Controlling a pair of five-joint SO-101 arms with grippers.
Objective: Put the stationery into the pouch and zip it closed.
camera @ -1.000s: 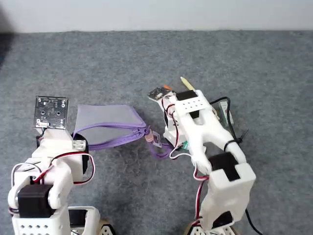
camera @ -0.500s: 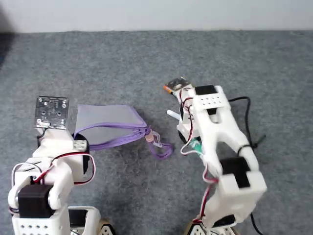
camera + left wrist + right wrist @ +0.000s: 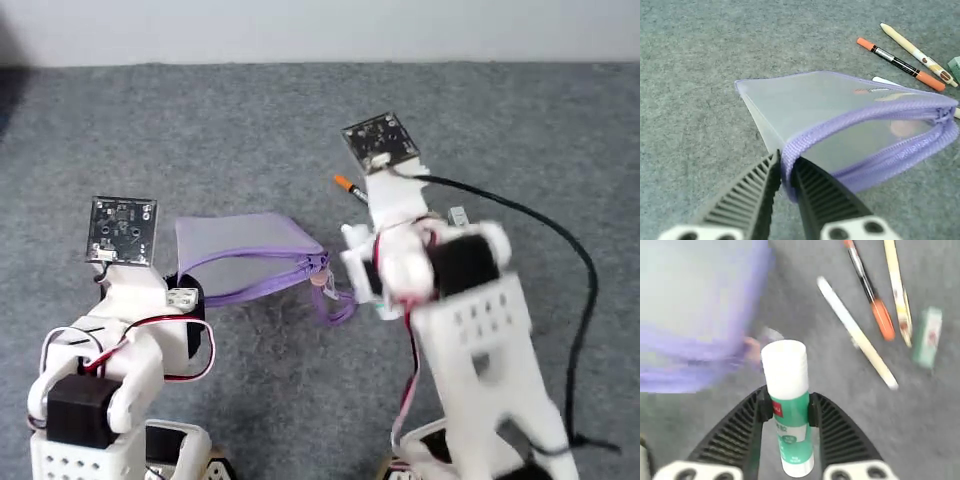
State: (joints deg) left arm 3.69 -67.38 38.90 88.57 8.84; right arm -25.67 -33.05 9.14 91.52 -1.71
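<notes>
your right gripper (image 3: 788, 399) is clamped on the glue stick (image 3: 785, 375), cap forward, and the pouch (image 3: 830, 100) lies just beside it, left gripper (image 3: 784, 165) pinching its zipper edge (image 3: 860, 120)

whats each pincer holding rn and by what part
Right pincer: the glue stick, clamped where its white part meets the green. Left pincer: the pouch, pinched on the purple zipper edge at one end of its open mouth.

Robot test bench; grey felt tabletop (image 3: 180, 130); bare white wall (image 3: 300, 30)
</notes>
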